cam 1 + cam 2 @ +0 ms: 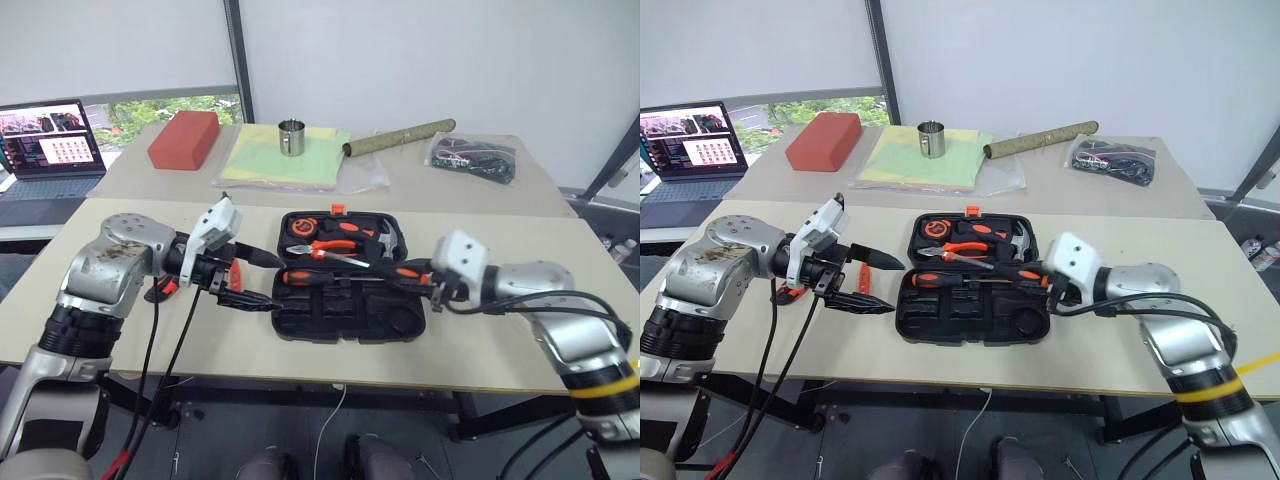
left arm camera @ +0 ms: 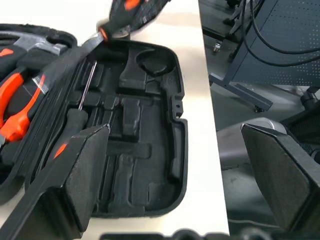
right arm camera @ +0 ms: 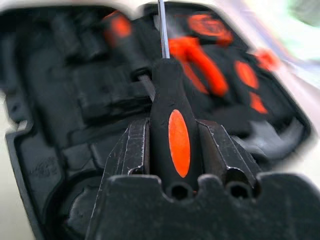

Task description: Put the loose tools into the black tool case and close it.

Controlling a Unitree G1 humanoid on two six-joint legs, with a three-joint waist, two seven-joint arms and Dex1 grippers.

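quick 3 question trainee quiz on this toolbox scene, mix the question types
1. True or false: the right gripper is shut on a screwdriver.
2. The left gripper is: A) shut on the hammer, B) open, holding nothing, C) shut on pliers.
3. Fill in: the black tool case lies ____.

Key: 1 true; 2 B; 3 open.

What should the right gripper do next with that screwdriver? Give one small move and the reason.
Probably lower the screwdriver into a free moulded slot. The right gripper is shut on its handle, with the shaft over the open black tool case, where the near half shows unfilled recesses. The left gripper is open beside the case, out of the way.
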